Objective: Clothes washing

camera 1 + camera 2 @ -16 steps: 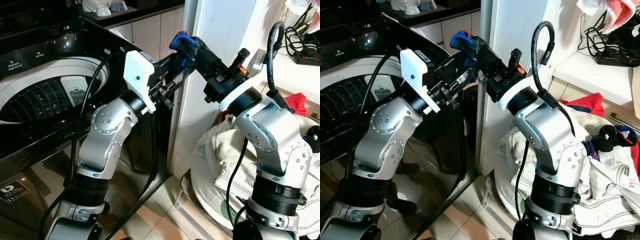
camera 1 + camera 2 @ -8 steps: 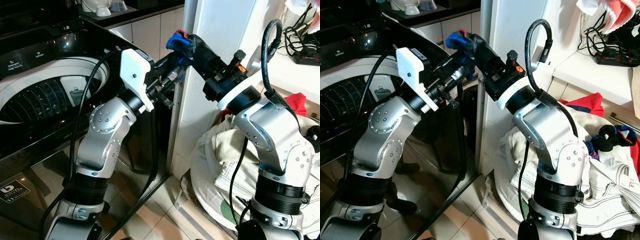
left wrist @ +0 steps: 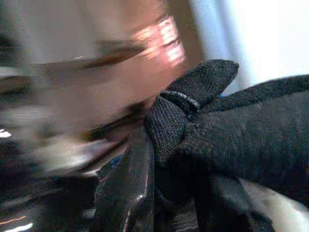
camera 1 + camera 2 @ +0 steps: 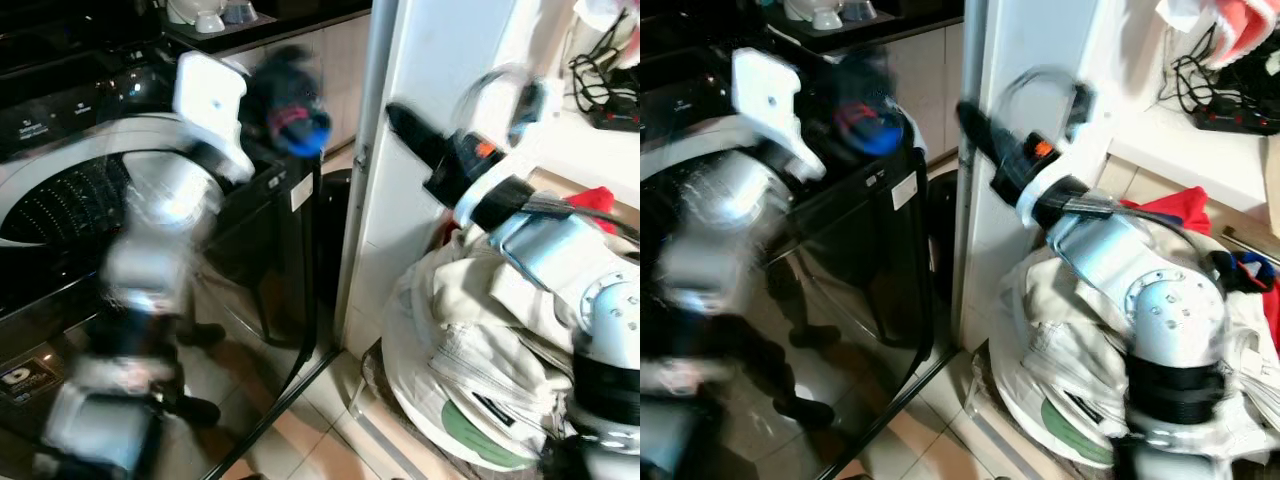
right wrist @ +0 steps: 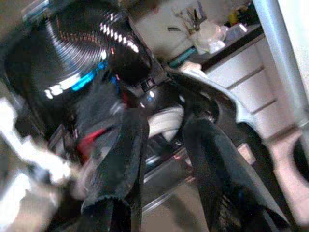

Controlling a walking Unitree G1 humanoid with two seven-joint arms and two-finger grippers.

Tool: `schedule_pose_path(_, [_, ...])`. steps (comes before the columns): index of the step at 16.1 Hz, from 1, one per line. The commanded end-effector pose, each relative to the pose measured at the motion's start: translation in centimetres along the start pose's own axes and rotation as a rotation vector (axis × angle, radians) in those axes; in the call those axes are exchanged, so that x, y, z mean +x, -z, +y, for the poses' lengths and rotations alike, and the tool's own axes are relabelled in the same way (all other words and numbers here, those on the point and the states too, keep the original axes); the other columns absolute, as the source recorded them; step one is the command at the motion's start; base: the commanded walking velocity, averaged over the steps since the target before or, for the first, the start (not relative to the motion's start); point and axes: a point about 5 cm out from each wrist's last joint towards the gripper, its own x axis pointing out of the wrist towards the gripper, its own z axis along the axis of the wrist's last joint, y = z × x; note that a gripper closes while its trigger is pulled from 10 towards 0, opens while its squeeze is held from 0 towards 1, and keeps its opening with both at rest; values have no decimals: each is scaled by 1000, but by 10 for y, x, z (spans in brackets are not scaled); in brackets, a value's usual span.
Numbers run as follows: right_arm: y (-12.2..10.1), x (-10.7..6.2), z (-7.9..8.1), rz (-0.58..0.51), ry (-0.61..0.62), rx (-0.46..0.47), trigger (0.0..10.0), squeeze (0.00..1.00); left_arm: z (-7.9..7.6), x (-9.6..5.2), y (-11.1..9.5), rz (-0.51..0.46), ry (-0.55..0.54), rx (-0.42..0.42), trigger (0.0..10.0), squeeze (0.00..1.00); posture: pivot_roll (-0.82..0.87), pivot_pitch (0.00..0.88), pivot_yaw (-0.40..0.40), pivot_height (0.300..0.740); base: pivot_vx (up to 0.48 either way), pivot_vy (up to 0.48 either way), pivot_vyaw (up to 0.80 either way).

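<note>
Left gripper point(image 4: 285, 110) clamped on dark sock point(image 4: 295, 120), carried at 10 o'clock toward washer drum point(image 4: 70, 195) for loading. Right gripper point(image 5: 159, 145) fingers apart, empty.

The left arm point(image 4: 150, 260) is smeared by motion into a pale streak, so its joints and outline cannot be made out. The dark garment point(image 4: 292, 110) with blue and red at its tip is blurred; what kind of clothing it is cannot be told. In the left wrist view the black knit cloth point(image 3: 231, 130) runs off the picture's edge and hides the finger ends, and the background is a blur. The right gripper point(image 4: 408, 122) is soft-edged, and the cable loop point(image 4: 500, 95) above it is ghosted. The laundry heap point(image 4: 480, 340) is cut off at the picture's edge.
</note>
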Motion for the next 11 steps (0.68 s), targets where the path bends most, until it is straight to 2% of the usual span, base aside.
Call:
schedule_pose_path(1, [9, 3, 11, 70, -50, -110, 10000, 0, 15, 6, 6, 76, -83, 134, 0, 0, -64, 0, 7, 740, 0, 0, 0])
schedule_pose_path(2, [13, 4, 16, 107, -70, -172, 10000, 0, 29, 11, 8, 123, -110, 234, 0, 0, -61, 0, 7, 740, 0, 0, 0])
schedule_pose_path(3, [21, 7, 23, 162, -103, -253, 10000, 0, 48, 16, 13, 209, -140, 374, 3569, 0, -58, 0, 9, 740, 0, 0, 0])
schedule_pose_path(4, [32, 10, 33, 231, -150, -349, 10000, 0, 63, 18, 33, 438, -89, 472, 10000, 0, -56, 0, 16, 740, 0, 0, 0])
schedule_pose_path(6, [38, 10, 36, 259, -166, -399, 10000, 0, 69, 17, 43, 541, -80, 519, 10000, 0, -61, 0, 26, 740, 0, 0, 0])
schedule_pose_path(7, [42, 10, 37, 275, -175, -422, 10000, 0, 71, 16, 48, 584, -74, 517, 10000, 345, -67, 0, 35, 740, 0, 0, 0])
schedule_pose_path(8, [44, 9, 38, 283, -184, -437, 10000, 0, 73, 15, 54, 624, -62, 516, 10000, 1000, -70, 0, 40, 740, 0, 0, 0])
schedule_pose_path(10, [46, 8, 38, 289, -192, -459, 10000, 0, 79, 10, 66, 748, -34, 599, 10000, 1000, -74, 0, 46, 740, 0, 0, 0])
schedule_pose_path(11, [46, 8, 38, 289, -191, -463, 10000, 0, 80, 9, 67, 768, -23, 606, 10000, 1000, -74, 0, 46, 740, 0, 0, 0])
